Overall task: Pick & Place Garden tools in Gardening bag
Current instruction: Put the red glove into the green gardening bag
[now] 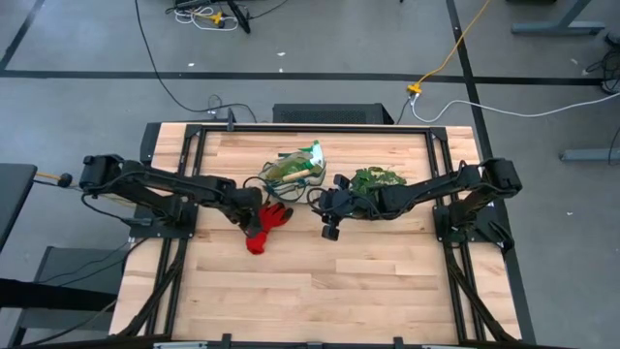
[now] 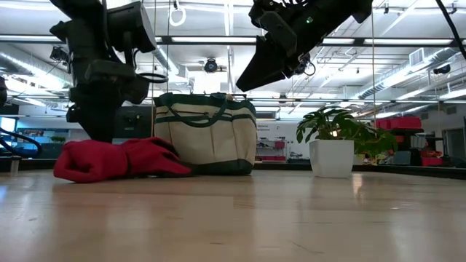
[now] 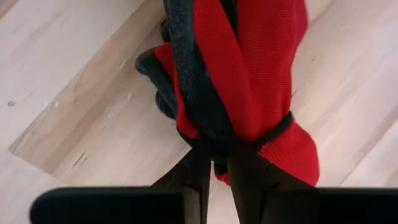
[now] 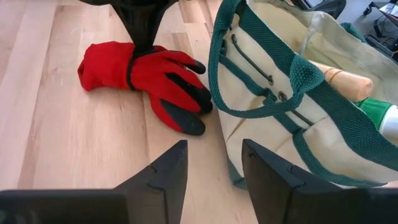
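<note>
The red gloves (image 1: 268, 229) with dark palms lie on the table in front of the cream gardening bag (image 1: 295, 171) with green trim. My left gripper (image 1: 254, 223) is down on them and not yet shut on the gloves (image 3: 249, 81). My right gripper (image 4: 211, 168) is open and empty. It hovers above the table (image 1: 330, 231), just right of the gloves and near the bag's front. In the right wrist view a wooden handle (image 4: 341, 78) and the green spray bottle (image 4: 380, 116) stick out of the bag (image 4: 273, 68). My left gripper has its two fingers at the dark band by the cuff (image 3: 273, 132). The fingers (image 4: 142, 37) come from above, pointing down, across the gloves. The gloves lie on the table (image 2: 116, 161), cuff to one side and fingers to the other.
A leafy potted plant (image 1: 376, 179) in a white pot (image 2: 331, 157) stands to the right of the bag. Bare wooden table (image 1: 339, 291) lies toward the near edge. Black frame rails (image 1: 174, 271) run along both sides.
</note>
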`<state>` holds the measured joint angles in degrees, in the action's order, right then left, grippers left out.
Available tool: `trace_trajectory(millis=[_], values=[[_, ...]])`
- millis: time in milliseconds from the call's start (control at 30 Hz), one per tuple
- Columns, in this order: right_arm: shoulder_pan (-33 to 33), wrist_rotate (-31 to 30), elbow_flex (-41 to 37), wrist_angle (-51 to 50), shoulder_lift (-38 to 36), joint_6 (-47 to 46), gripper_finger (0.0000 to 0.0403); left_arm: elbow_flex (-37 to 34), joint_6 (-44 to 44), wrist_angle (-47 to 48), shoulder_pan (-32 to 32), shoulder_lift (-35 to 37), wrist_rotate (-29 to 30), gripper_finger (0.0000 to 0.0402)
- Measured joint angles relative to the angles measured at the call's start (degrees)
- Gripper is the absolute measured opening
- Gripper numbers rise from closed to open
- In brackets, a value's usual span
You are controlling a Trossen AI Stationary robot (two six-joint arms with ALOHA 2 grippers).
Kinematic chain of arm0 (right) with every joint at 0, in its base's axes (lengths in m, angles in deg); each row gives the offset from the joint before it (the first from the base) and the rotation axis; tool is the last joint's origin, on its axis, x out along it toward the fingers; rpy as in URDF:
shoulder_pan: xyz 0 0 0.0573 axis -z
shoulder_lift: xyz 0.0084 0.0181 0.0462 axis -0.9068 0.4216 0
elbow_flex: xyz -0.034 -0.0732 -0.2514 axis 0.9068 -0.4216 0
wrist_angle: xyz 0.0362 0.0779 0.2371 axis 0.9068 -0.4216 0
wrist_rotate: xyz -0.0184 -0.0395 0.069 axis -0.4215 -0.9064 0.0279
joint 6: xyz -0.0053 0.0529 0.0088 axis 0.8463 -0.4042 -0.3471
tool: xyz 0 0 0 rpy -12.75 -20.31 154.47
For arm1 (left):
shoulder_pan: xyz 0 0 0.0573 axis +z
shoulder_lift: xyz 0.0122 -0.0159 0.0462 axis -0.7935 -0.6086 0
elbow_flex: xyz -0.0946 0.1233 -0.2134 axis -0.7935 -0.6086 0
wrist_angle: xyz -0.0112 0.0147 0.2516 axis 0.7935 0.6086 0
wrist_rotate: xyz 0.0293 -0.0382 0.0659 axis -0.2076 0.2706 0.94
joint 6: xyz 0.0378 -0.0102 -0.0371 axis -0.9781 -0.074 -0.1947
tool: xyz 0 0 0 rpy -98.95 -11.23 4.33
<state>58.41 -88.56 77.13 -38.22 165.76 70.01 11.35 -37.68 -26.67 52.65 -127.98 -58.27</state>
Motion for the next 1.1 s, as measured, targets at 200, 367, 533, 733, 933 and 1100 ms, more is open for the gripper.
trace_trajectory(millis=[200,367,533,733,933,1100], values=[[0.0,-0.05,0.0,-0.02,0.01,0.0,0.0155,0.02,0.13,-2.18,0.07,0.59,-0.52,0.0055],[0.0,-0.02,0.0,-0.02,0.01,0.0,0.0155,0.02,0.14,-3.55,0.07,0.21,-0.57,0.0056],[0.0,-0.04,0.0,0.0,0.01,0.0,0.0155,0.02,0.04,-4.52,0.07,0.08,-0.59,0.0056],[0.0,0.05,0.0,-0.02,0.01,0.0,0.0155,0.02,-1.29,-5.48,0.07,-0.96,-0.63,0.0055],[0.0,0.05,0.0,0.02,0.01,0.0,0.0155,0.04,-3.31,-5.59,0.07,-3.2,-1.66,0.0041],[0.0,0.0,0.0,0.08,0.01,-0.05,0.0155,0.02,-4.56,-6.02,0.07,-4.56,-2.51,0.0007]])
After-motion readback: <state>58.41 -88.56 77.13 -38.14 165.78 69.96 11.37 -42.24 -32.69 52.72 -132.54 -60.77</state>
